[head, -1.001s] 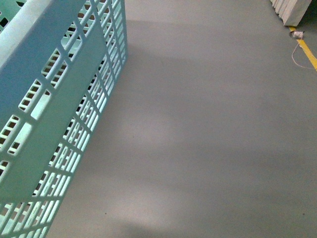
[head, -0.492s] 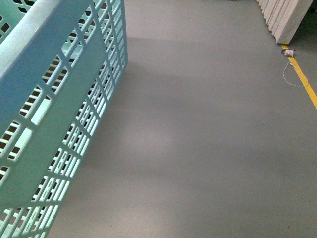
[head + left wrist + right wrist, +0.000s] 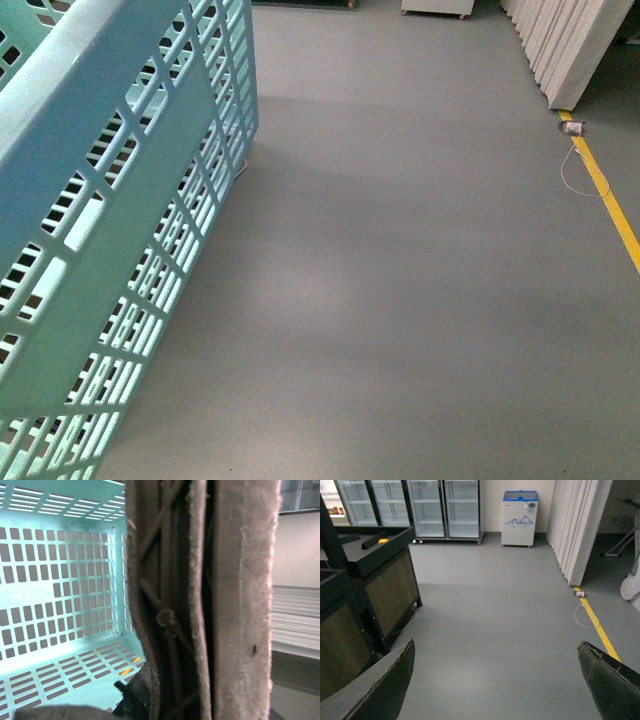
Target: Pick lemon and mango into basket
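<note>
The light teal basket (image 3: 110, 230) fills the left of the front view, hanging tilted above the grey floor. In the left wrist view its brown handle (image 3: 200, 605) runs across the middle, and my left gripper (image 3: 150, 690) is shut on it. Behind the handle the basket's slotted walls and base (image 3: 55, 605) show, with no fruit on the visible part. My right gripper (image 3: 495, 680) is open over bare floor, nothing between its dark fingers (image 3: 385, 680). A small yellow thing, perhaps the lemon or the mango, shows on the dark display stand at the left.
Grey floor (image 3: 400, 300) stretches ahead. A yellow line (image 3: 610, 200) with a white cable runs at the right beside white panels (image 3: 560, 40). Dark display stands (image 3: 365, 590) stand at one side, with glass-door fridges (image 3: 425, 505) and a small chest freezer (image 3: 520, 517) at the far wall.
The front view has shifted: the white panels and yellow line have moved down and left into the picture, and more far floor shows. The basket keeps its place at the left.
</note>
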Tool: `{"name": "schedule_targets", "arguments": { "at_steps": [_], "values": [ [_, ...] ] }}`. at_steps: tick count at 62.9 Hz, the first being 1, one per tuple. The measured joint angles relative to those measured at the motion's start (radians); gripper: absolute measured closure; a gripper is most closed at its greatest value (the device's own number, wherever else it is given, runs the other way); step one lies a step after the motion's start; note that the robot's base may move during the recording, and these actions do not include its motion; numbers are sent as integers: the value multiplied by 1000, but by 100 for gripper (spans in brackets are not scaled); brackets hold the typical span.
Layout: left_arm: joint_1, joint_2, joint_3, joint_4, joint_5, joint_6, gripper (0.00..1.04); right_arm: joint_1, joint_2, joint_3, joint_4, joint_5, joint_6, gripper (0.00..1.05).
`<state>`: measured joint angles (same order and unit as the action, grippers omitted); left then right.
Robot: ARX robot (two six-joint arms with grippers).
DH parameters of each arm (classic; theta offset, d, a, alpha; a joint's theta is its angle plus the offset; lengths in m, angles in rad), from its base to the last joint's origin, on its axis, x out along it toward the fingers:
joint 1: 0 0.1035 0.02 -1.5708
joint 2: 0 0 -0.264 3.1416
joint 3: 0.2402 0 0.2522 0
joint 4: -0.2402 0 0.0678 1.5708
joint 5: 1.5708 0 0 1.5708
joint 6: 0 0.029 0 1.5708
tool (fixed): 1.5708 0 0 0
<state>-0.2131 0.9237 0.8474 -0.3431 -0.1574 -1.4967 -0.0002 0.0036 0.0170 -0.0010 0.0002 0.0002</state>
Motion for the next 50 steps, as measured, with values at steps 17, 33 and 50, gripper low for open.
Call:
{"name": "schedule_targets", "arguments": {
  "at_steps": [17,33,50],
  "values": [
    [0,0,0,0,0,0,91,0,0,0,0,0,0,9],
    [0,0,0,0,0,0,91,0,0,0,0,0,0,9],
    [0,0,0,0,0,0,91,0,0,0,0,0,0,9]
  ]
}}
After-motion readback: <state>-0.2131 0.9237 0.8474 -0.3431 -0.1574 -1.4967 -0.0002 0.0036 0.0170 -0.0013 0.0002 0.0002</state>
